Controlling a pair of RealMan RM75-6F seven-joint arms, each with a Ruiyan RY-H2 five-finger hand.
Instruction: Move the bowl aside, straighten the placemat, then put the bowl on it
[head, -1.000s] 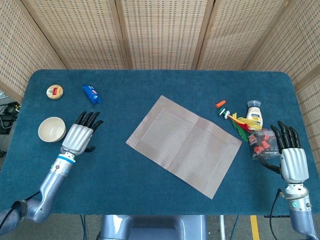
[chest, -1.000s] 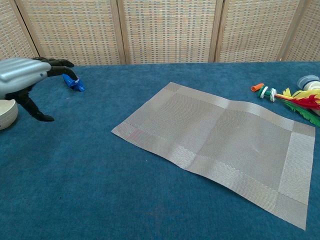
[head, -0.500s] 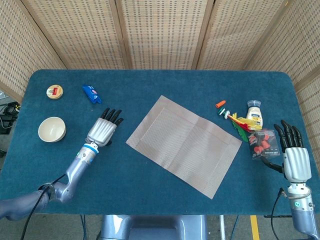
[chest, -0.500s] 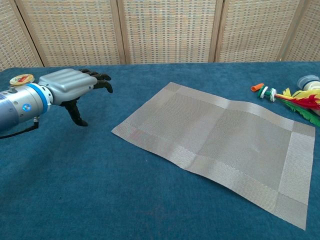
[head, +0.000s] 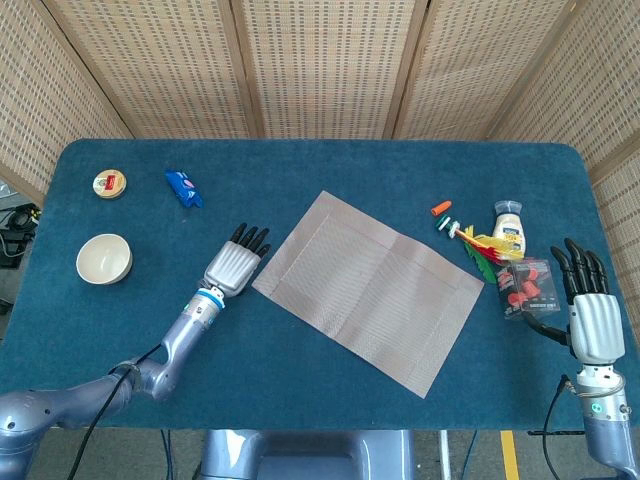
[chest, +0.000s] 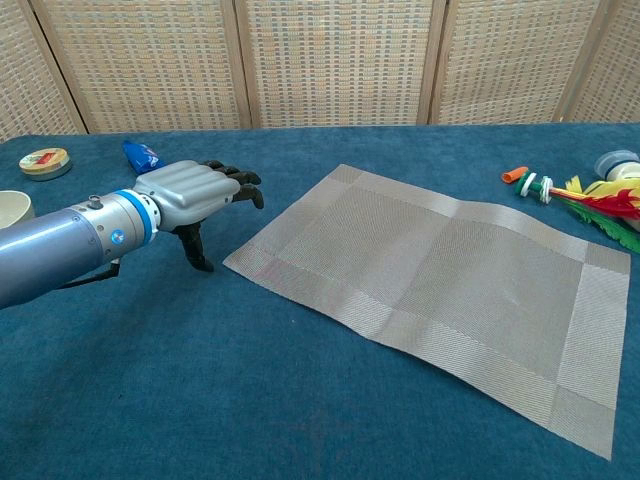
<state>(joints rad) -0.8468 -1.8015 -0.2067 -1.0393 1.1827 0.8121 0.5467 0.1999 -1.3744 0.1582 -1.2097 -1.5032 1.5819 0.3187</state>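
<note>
The cream bowl (head: 104, 258) stands alone at the table's left side; only its edge (chest: 12, 208) shows in the chest view. The grey woven placemat (head: 368, 287) lies skewed in the middle of the table (chest: 430, 270), with a slight ripple. My left hand (head: 236, 265) hovers just left of the mat's near-left corner, fingers apart and holding nothing (chest: 195, 195). My right hand (head: 587, 306) is at the far right edge, open, seen only in the head view.
A round tin (head: 109, 183) and a blue wrapper (head: 183, 187) lie at the back left. On the right sit a small bottle (head: 509, 227), a feathered toy (head: 478, 243), an orange piece (head: 440, 209) and a red packet (head: 524, 286) beside my right hand.
My left hand has moved right, away from the bowl, to the placemat's left corner. The bowl, the mat and the right hand have stayed put.
</note>
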